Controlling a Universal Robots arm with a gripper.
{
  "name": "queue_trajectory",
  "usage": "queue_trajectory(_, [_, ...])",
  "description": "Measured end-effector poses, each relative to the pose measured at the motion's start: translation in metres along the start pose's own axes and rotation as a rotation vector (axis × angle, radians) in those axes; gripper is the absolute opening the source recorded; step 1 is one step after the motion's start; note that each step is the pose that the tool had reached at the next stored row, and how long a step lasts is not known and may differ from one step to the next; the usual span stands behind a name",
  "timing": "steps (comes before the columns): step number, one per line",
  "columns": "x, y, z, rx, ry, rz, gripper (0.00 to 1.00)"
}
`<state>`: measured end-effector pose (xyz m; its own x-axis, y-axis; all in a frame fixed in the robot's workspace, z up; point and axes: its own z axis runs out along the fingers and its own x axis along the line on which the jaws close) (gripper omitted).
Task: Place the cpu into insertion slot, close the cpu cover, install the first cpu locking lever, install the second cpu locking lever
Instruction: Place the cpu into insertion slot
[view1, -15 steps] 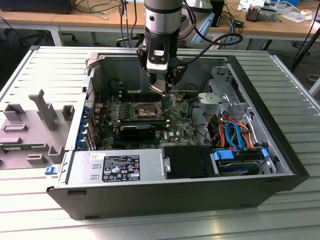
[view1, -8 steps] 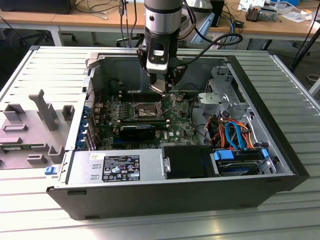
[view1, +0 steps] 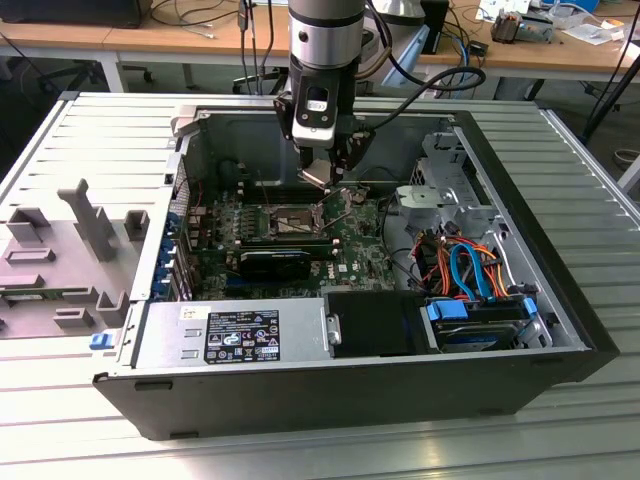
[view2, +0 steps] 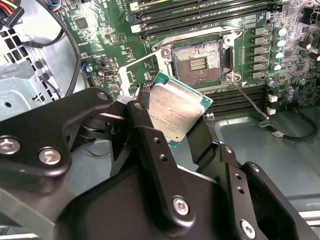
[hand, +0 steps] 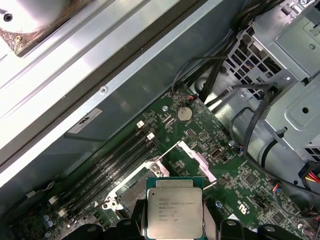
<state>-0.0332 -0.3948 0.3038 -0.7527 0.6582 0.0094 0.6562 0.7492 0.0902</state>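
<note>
a robot arm (view1: 322, 50) is hanging over an opened desktop computer case (view1: 300, 390) lying on a ribbed metal table (view1: 100, 130). its black, bolted jaws are clenched on the cpu (view2: 177, 112), gripping the thin square chip by two opposite edges. the cpu is riding in the air above the board, close to the insertion slot (view2: 197, 62) and apart from it. its brushed silvery-grey lid is catching the light, and a narrow green rim is showing around it. the insertion slot is lying open: a square socket with a dark, finely dotted centre inside a bright metal rim, set in the glossy green circuit board (view2: 100, 45). the thin silvery cpu cover (hand: 196, 159) is standing swung up off the socket at one edge. a slim wire locking lever (view2: 248, 100) is angling out from a corner of the rim. long, narrow black memory slots (view2: 200, 12) are running in parallel rows beside the socket. orange and blue cables (view1: 470, 265) are curling near a perforated metal drive cage (view1: 445, 185) at the exterior view's right. a grey moulded fixture (view1: 60, 260) is resting on the table outside the case at the exterior view's left.
</note>
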Motion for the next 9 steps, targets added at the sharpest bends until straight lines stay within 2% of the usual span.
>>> queue_trajectory(9, [0.0000, 0.0000, 0.0000, 0.0000, -0.0009, 0.010, 0.54])
